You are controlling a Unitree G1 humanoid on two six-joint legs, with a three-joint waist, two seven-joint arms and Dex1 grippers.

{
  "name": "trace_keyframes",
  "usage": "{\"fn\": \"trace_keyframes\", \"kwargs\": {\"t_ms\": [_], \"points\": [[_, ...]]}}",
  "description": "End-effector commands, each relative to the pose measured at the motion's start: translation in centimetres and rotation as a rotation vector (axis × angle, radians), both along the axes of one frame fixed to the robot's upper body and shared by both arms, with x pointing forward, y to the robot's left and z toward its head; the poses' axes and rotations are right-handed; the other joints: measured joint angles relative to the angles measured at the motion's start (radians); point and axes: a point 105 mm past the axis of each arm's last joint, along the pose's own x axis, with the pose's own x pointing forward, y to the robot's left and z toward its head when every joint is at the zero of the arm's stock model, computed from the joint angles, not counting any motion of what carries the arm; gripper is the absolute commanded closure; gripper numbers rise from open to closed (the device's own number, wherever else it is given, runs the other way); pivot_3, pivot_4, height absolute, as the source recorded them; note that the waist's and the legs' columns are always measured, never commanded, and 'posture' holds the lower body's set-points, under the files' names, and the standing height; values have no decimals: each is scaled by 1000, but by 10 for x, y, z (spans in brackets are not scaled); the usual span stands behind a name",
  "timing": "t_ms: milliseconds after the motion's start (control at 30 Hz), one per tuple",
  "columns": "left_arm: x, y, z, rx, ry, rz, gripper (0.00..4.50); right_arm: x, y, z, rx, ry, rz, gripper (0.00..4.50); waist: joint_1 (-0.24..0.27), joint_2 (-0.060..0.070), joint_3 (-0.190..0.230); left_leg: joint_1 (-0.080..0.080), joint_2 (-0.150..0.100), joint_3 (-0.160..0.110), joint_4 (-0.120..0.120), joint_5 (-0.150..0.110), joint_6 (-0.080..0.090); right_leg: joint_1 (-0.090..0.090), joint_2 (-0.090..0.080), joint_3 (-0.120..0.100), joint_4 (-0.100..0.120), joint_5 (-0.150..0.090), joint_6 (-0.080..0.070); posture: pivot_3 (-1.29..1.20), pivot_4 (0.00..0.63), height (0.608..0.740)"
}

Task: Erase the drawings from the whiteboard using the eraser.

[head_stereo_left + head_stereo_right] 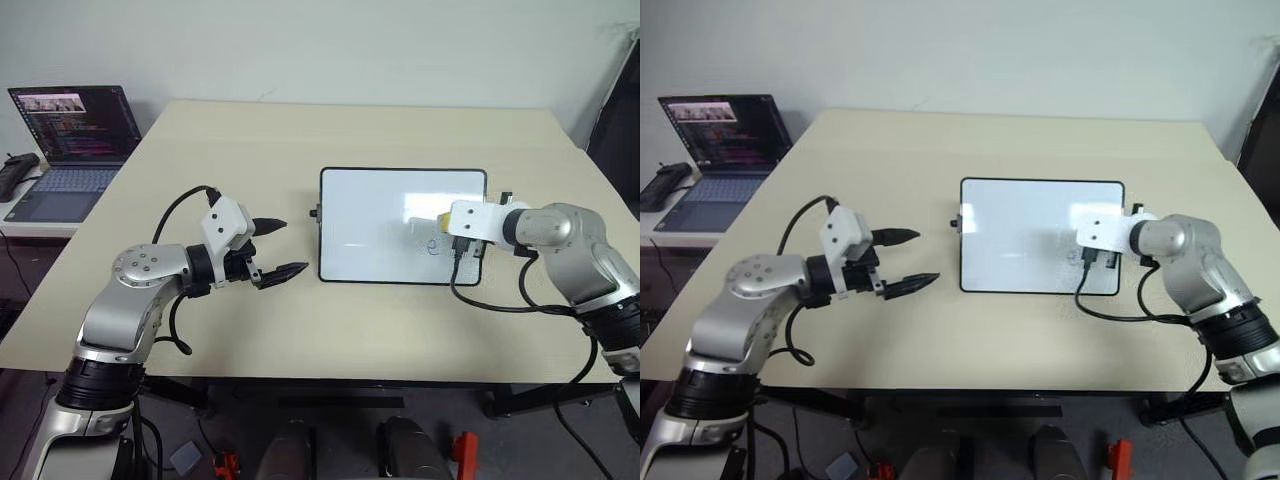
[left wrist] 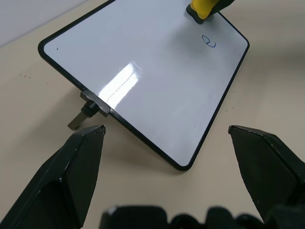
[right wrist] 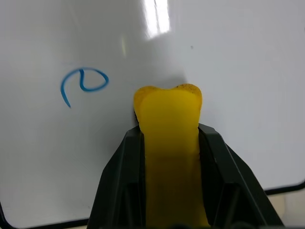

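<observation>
Right wrist view: we see the right gripper (image 3: 169,143) pinching one soft yellow eraser (image 3: 167,112), its rounded tip on the glossy whiteboard (image 3: 228,57) beside one thin blue drawing (image 3: 82,83). On the matte beige table (image 1: 250,130), the rectangular black-framed board stands tilted. We see the left gripper (image 1: 278,248) spread, holding nothing, near its left edge.
</observation>
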Motion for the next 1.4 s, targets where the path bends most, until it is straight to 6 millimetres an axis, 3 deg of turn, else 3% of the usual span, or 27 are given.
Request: {"fn": "trace_keyframes", "kwargs": {"t_ms": [33,133,233,333,400,500,600,667,900,1400], "points": [[-2,-6,10,-1,-49,-25,0,1,-26,-11,-43,18,-93,3434,0,0,0,0,0,0,0,0,0,0,0,0,0,0,0,0,150,740],[-3,-7,10,-4,-47,-27,0,0,-22,-13,-31,23,-84,3434,0,0,0,0,0,0,0,0,0,0,0,0,0,0,0,0,150,740],[-2,-6,10,-4,-48,-26,0,-2,-2,-3,67,15,-15,3434,0,0,0,1,0,0,0,0,0,1,0,0,0,0,0,0,150,740],[-1,-4,12,-7,-53,-22,0,-15,32,22,287,17,132,3434,-3,0,0,0,0,0,-1,0,0,0,0,0,0,0,0,0,150,740],[-2,-3,17,-25,-62,-18,0,-24,40,44,434,18,178,3438,-7,2,1,-2,1,0,-2,0,0,-3,0,1,0,0,-1,0,150,740],[-2,-1,25,-55,-74,-10,0,-32,32,57,503,22,173,3451,-4,2,2,-6,0,-2,-2,0,0,-6,0,-1,1,0,-1,0,150,740],[-3,6,27,-25,-82,0,0,-39,-18,36,354,53,25,3451,12,2,1,-8,0,-3,-2,-2,-2,-6,0,-2,-3,0,0,0,150,740],[-3,8,28,-20,-84,5,0,-47,-29,31,334,81,0,3451,18,2,1,-9,-1,-4,-3,-3,-2,-5,-1,-4,-7,-1,0,0,150,740],[-2,9,30,-11,-87,4,0,-66,-25,41,311,104,50,3451,-8,4,2,-7,1,0,-3,-4,-1,-6,0,0,-4,-2,0,0,150,740],[-2,2,28,-19,-70,-22,0,-62,-35,32,222,123,1,3451,-3,4,2,-7,0,0,-2,-4,-1,-5,0,-1,-4,-2,0,0,150,740]]}}
